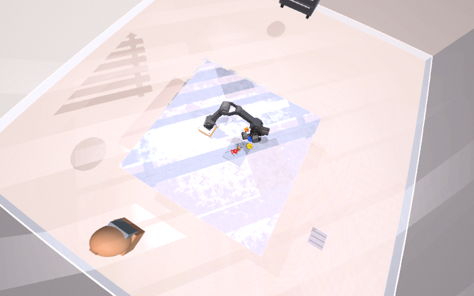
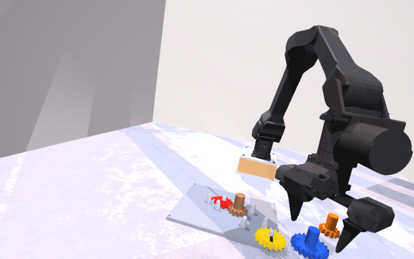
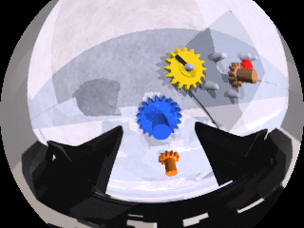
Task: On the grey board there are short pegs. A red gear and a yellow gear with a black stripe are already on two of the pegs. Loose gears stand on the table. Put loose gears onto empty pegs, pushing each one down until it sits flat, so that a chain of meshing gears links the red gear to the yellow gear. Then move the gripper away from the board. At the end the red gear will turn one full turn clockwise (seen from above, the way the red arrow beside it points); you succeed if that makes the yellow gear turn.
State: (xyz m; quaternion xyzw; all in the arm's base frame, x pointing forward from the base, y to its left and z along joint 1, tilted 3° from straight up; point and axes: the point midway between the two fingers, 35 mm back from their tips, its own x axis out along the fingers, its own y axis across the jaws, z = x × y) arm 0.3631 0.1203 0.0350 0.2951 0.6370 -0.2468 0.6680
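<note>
My gripper (image 2: 316, 234) (image 3: 159, 127) is open and empty. Its fingers are spread above the blue gear (image 2: 311, 238) (image 3: 147, 116) and the orange gear (image 1: 246, 129) (image 2: 332, 222) (image 3: 171, 165), which stand on the table with their handles up. The grey board (image 1: 239, 160) (image 2: 189, 213) (image 3: 228, 33) carries the red gear (image 1: 234, 152) (image 2: 225, 203) (image 3: 246, 64) and, at its near corner in the exterior view, the striped yellow gear (image 1: 249, 146) (image 2: 277, 241) (image 3: 176, 73). A brown gear (image 2: 240, 201) (image 3: 246, 75) sits on the board beside the red gear and looks flat; exact tooth contact is unclear.
Several bare pegs stand on the board, among them one peg (image 2: 243, 222) (image 3: 210, 85) and another peg (image 2: 265, 222) between the brown and yellow gears. The arm's base block (image 1: 207, 131) (image 2: 256, 168) stands behind the board in the exterior view.
</note>
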